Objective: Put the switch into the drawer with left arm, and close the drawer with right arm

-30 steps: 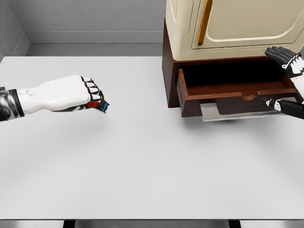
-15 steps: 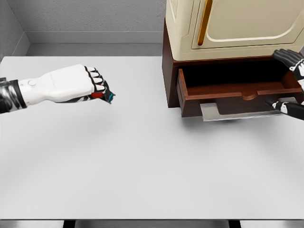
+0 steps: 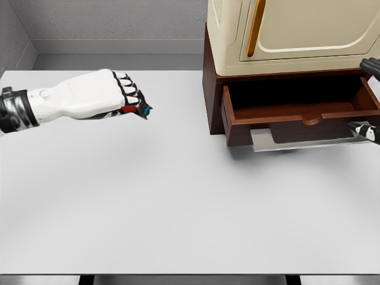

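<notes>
White tabletop: the table (image 3: 178, 202) fills most of the head view, with the cabinet (image 3: 285, 35) standing at its far right.
Step in hand: judged from the layout, this is the carry phase; the switch is grasped and off the table, and the drawer has not yet received it.
Left hand: the left hand (image 3: 98, 95) is curled into a fist around the switch (image 3: 138, 109), which shows only as a red and teal sliver poking out past the fingertips.
Switch location: it sits in that fist above the table's left half, well apart from the drawer.
Drawer: the drawer (image 3: 297, 116) stands pulled out under the cream cabinet body, its brown interior dark and apparently holding nothing.
Next move: the left arm would need to travel rightward, clear the drawer's near front wall, and let go over the cavity; only then does the closing push make sense.
Right hand: the right hand (image 3: 369, 130) is cut by the right edge, just beside the drawer's right end; only two dark fingertips show, one high and one low, so whether it is spread or curled cannot be told.
Hidden: most of the switch is buried in the fist, so its shape and orientation are unclear.
Hard to read: a pale grey slab (image 3: 291, 139) juts out beneath the drawer front; what it is cannot be made out.
</notes>
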Action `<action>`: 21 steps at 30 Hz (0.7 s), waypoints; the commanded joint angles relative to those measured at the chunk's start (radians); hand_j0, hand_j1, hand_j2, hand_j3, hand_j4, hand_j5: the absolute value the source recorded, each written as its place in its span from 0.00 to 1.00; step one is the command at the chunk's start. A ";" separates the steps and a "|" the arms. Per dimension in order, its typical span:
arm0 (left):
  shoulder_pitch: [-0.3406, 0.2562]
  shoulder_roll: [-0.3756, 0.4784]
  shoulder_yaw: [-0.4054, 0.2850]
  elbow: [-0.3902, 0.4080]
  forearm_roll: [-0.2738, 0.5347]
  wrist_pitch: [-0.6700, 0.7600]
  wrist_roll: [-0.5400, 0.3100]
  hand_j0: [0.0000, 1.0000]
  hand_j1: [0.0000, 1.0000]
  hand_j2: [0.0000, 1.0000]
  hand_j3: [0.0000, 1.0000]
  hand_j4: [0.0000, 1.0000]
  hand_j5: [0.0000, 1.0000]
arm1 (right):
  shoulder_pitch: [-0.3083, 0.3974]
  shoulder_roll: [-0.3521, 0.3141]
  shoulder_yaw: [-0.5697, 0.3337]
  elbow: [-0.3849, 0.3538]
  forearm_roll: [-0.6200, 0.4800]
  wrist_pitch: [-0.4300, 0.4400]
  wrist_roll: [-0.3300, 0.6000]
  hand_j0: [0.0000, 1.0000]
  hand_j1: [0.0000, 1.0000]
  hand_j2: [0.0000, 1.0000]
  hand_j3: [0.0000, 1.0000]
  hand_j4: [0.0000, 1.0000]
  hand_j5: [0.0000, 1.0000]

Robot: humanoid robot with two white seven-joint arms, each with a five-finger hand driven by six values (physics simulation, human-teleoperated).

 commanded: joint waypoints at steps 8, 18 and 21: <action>-0.040 -0.043 -0.028 -0.002 0.004 0.001 -0.001 0.53 0.53 0.53 0.53 0.53 0.53 | 0.000 0.000 -0.006 0.000 -0.007 0.000 -0.001 1.00 1.00 1.00 1.00 1.00 1.00; -0.086 -0.059 -0.042 -0.002 0.006 0.001 -0.001 0.53 0.53 0.53 0.53 0.53 0.53 | 0.000 0.002 -0.006 0.000 -0.007 0.000 -0.001 1.00 1.00 1.00 1.00 1.00 1.00; -0.094 -0.074 -0.045 -0.002 0.004 0.001 -0.001 0.53 0.53 0.53 0.53 0.53 0.53 | 0.002 0.002 -0.004 0.000 -0.007 0.000 -0.001 1.00 1.00 1.00 1.00 1.00 1.00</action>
